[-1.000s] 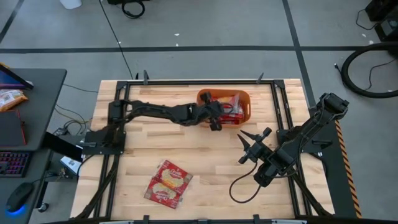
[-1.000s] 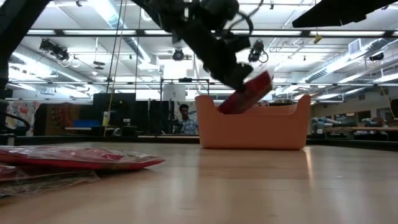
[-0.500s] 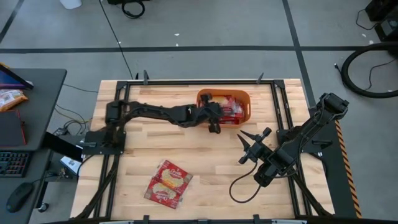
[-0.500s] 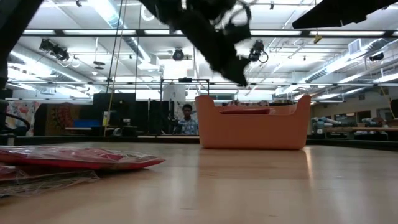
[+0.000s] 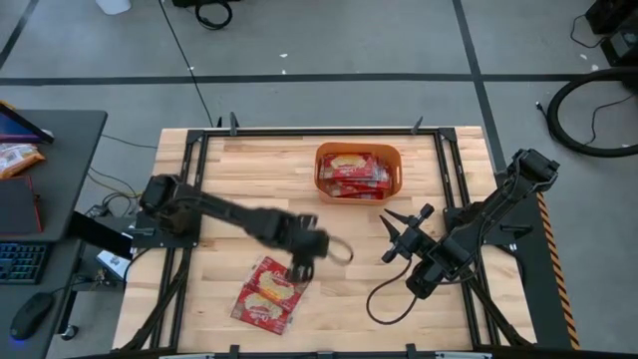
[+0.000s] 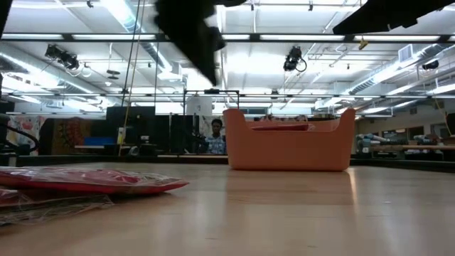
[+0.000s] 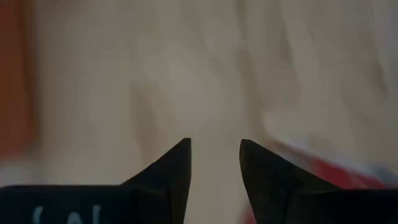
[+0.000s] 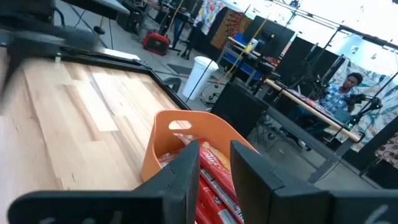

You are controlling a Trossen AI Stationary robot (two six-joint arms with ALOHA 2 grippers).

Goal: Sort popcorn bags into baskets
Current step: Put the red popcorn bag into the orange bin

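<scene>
From where I stand, the left gripper (image 5: 299, 266) is over the near part of the worktop (image 5: 239, 170), right above the upper edge of the loose popcorn bags (image 5: 269, 291) that lie overlapping there. Its fingers (image 7: 174, 165) are parted by a narrow gap with nothing between them, and a strip of red packet shows just beyond one tip in its wrist view. The orange basket (image 5: 394, 178) sits at the far side of the worktop, well apart from that pile, with several red packets already lying flat inside it. The right gripper (image 5: 407, 231) waits off to the right of the worktop, between the basket and the near edge, its fingers (image 8: 180, 177) a little apart and empty. To my eye this is the reach for the next packet: the basket is partly filled and the pile by the near edge is what is left. The next move looks to need the left fingers lowered onto the top packet's edge, closing on one bag only, since they overlap and are thin and slippery-looking, then a carry across to the basket.
</scene>
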